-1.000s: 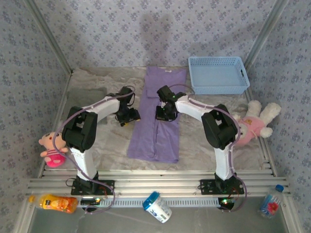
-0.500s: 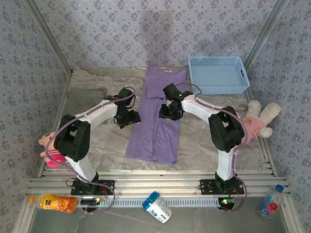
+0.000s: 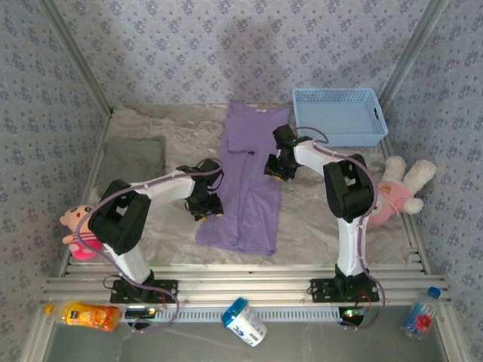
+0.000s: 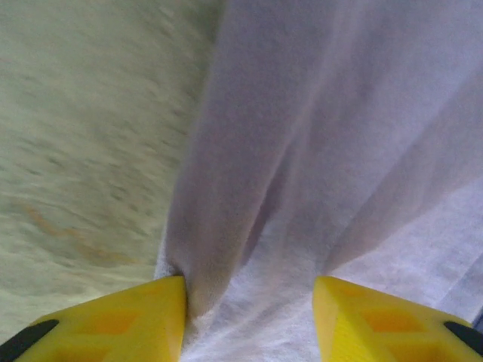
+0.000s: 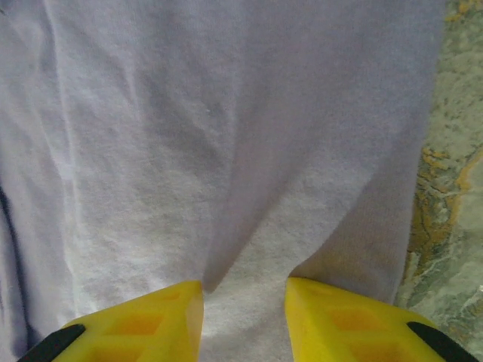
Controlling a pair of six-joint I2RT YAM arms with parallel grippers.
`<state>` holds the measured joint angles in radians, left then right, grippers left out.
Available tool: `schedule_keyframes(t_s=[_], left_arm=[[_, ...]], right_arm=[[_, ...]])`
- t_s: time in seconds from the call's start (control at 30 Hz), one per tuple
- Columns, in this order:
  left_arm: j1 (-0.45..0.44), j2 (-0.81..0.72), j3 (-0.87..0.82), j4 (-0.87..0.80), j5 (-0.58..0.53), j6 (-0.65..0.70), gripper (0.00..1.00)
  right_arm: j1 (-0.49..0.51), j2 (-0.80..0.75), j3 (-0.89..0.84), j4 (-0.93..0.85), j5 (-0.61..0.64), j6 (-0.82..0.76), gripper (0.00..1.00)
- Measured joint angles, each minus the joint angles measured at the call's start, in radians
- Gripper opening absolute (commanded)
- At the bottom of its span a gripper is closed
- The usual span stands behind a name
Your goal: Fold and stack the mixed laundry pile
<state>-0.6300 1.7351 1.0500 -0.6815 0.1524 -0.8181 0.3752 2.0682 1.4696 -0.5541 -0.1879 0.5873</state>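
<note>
Floral wallpaper (image 3: pixel 226 45) is closing in a marbled table (image 3: pixel 317 222) on three sides. Seen from above, the shirt (image 3: pixel 245 211) is lying flat at the table's centre as a long lavender strip, running from 12 o'clock down to 6 o'clock, its far end folded back on itself.

The basket (image 3: pixel 336 139), light blue, is sitting at 1 o'clock, just beside the shirt's far right corner. The gray garment (image 3: pixel 134 158) is lying folded at 10 o'clock, well apart from the shirt. One plush (image 3: pixel 396 188) is sprawling at 3 o'clock against the right arm's side of the table; another plush (image 3: pixel 79 230) is leaning at 8 o'clock by the left arm.

The left gripper (image 3: pixel 206 205) is bearing down on the shirt's left edge, near its 7 o'clock corner. In its wrist view (image 4: pixel 249 290) the yellow fingers (image 4: pixel 128 320) are standing narrowly apart, straddling a raised ridge of shirt (image 4: pixel 339 151); cloth is puckering against the left finger, table showing beyond at 10 o'clock.

The right gripper (image 3: pixel 275 167) is pressing on the shirt's right edge at about 3 o'clock. Its fingers (image 5: pixel 355 317) are likewise standing narrowly apart (image 5: pixel 244 290) with a crease of shirt (image 5: pixel 226 151) rising between them; neither pair is clamping shut.
</note>
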Motion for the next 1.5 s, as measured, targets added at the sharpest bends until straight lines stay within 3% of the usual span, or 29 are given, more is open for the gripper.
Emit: schedule_keyframes(t_s=[0.2, 0.33, 0.47, 0.63, 0.83, 1.07, 1.2, 1.5], left_arm=[[-0.069, 0.003, -0.010, 0.024, 0.075, -0.007, 0.47], [-0.084, 0.002, -0.011, 0.027, 0.095, 0.003, 0.59], [-0.067, -0.021, -0.005, -0.020, 0.074, 0.019, 0.62], [-0.034, -0.103, -0.005, -0.068, 0.063, 0.043, 0.63], [-0.033, -0.224, -0.070, -0.080, 0.092, 0.100, 0.60], [-0.057, -0.286, -0.225, -0.082, 0.143, 0.127, 0.56], [-0.083, -0.288, -0.275, -0.067, 0.160, 0.126, 0.55], [-0.123, -0.285, -0.283, 0.026, 0.174, 0.110, 0.51]], right_arm=[[-0.029, 0.000, 0.009, -0.030, 0.032, -0.006, 0.46], [-0.035, -0.019, 0.008, -0.041, 0.064, -0.018, 0.58], [-0.015, -0.092, -0.017, -0.055, 0.119, -0.031, 0.63], [0.045, -0.266, -0.107, -0.077, 0.160, -0.034, 0.63], [0.128, -0.479, -0.362, -0.110, 0.185, 0.013, 0.63], [0.319, -0.670, -0.612, -0.155, 0.192, 0.161, 0.63], [0.406, -0.737, -0.701, -0.149, 0.190, 0.249, 0.62], [0.484, -0.757, -0.806, -0.070, 0.173, 0.375, 0.57]])
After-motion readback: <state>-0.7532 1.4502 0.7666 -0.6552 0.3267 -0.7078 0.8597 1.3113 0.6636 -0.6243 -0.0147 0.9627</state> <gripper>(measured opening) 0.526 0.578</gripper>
